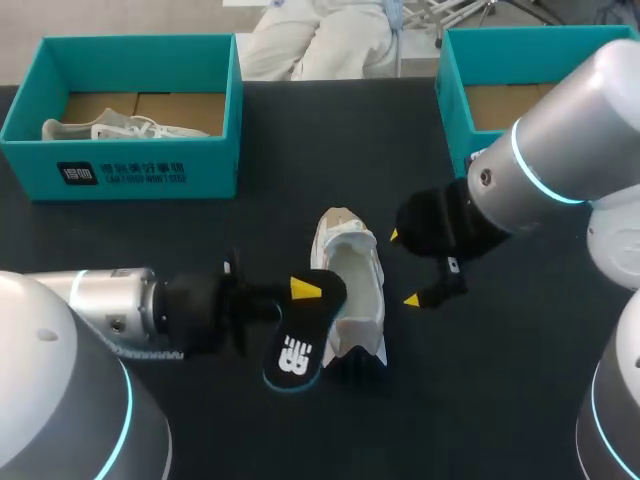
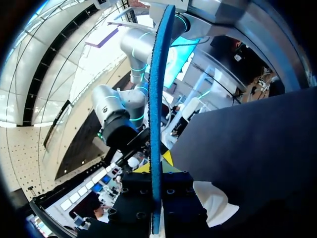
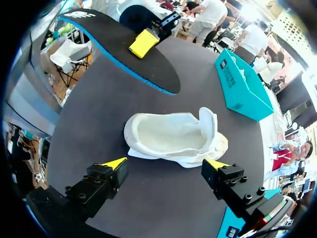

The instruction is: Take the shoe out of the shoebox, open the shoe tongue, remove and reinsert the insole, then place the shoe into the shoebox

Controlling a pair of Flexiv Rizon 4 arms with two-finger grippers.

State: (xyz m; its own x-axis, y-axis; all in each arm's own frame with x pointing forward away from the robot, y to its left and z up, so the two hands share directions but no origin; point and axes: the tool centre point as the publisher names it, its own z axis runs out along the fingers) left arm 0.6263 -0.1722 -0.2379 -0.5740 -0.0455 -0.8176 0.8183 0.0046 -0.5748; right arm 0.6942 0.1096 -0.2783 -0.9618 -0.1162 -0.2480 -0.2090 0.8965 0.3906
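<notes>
A white shoe [image 1: 352,290] lies on the dark table, its opening facing up and its tongue folded back. Just left of it my left gripper [image 1: 305,292] is shut on a black insole [image 1: 298,355] with a blue rim, holding it beside the shoe. In the left wrist view the insole [image 2: 156,109] stands edge-on between the fingers of that gripper [image 2: 156,171]. My right gripper [image 1: 404,268] hangs open to the shoe's right, holding nothing. Its wrist view shows the shoe [image 3: 173,136] just ahead of its spread fingertips [image 3: 166,163], with the insole [image 3: 124,47] beyond.
A teal shoebox [image 1: 130,165] at the back left holds another pale shoe [image 1: 110,128]. A second teal box [image 1: 452,95] stands at the back right, behind my right arm. The left-hand box [image 3: 242,89] also shows in the right wrist view.
</notes>
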